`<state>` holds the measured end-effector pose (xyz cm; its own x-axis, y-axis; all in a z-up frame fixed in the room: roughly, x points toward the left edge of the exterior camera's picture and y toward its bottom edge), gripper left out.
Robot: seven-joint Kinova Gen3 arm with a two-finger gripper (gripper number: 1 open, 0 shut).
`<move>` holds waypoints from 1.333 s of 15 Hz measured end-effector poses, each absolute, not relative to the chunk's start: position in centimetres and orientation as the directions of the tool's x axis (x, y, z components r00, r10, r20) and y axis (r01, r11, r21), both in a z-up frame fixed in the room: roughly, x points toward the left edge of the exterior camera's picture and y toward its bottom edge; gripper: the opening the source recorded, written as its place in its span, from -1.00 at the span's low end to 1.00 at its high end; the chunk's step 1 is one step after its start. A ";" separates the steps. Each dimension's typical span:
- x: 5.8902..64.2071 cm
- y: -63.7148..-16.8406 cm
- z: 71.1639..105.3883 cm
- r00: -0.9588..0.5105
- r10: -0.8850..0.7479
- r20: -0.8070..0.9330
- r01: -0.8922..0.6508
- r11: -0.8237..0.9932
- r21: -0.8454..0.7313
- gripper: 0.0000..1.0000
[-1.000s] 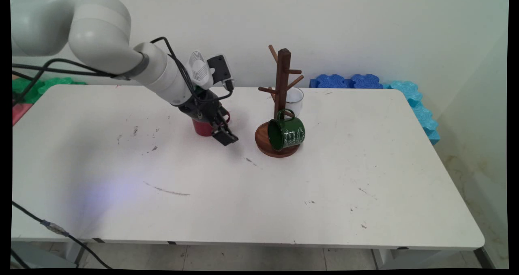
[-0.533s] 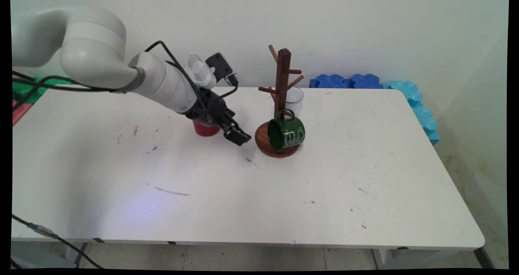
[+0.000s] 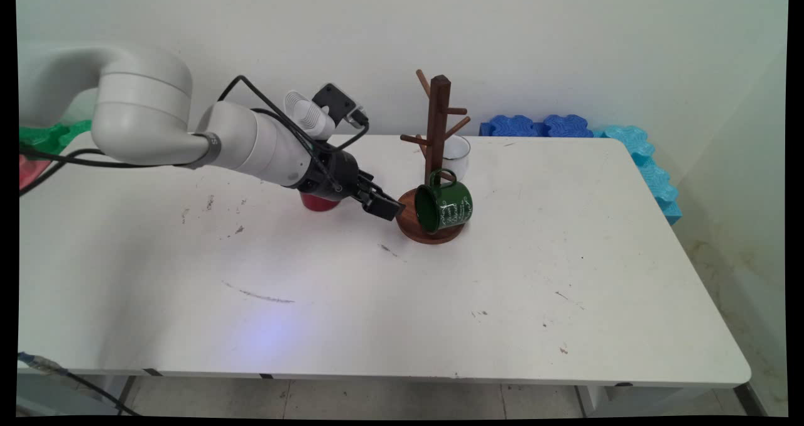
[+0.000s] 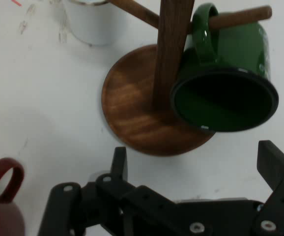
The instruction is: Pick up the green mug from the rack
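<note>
A dark wooden mug tree (image 3: 436, 131) stands on a round wooden base (image 3: 411, 215) near the table's middle back. A green enamel mug (image 3: 443, 205) hangs by its handle from a low peg, mouth facing the gripper (image 4: 223, 101). My black gripper (image 3: 384, 206) hovers low just left of the base, open and empty; in the hand view the gripper (image 4: 193, 164) has its fingers (image 4: 272, 162) spread wide below the green mug. A red mug (image 3: 317, 201) stands behind my wrist, partly hidden; its handle (image 4: 4, 179) shows at the hand view's lower left.
A white mug (image 3: 457, 156) stands behind the mug tree. Blue foam blocks (image 3: 540, 126) line the wall at the table's far right corner, and green foam (image 3: 47, 136) lies at the far left. Black cables hang off the arm.
The gripper has travelled right, from in front of the red mug to the edge of the tree's wooden base. The mugs and tree have not moved.
</note>
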<state>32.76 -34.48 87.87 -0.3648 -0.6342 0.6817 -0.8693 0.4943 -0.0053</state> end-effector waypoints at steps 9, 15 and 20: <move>32.6 -35.1 86.2 -0.235 -0.653 0.720 -0.892 0.440 0.107 1.00; 32.0 -35.7 84.8 -0.183 -0.671 0.718 -0.887 0.428 0.173 1.00; 31.4 -36.5 84.1 -0.160 -0.668 0.727 -0.876 0.436 0.207 1.00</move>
<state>31.35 -36.46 84.14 -0.1602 -0.6680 0.7267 -0.8760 0.4355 0.2073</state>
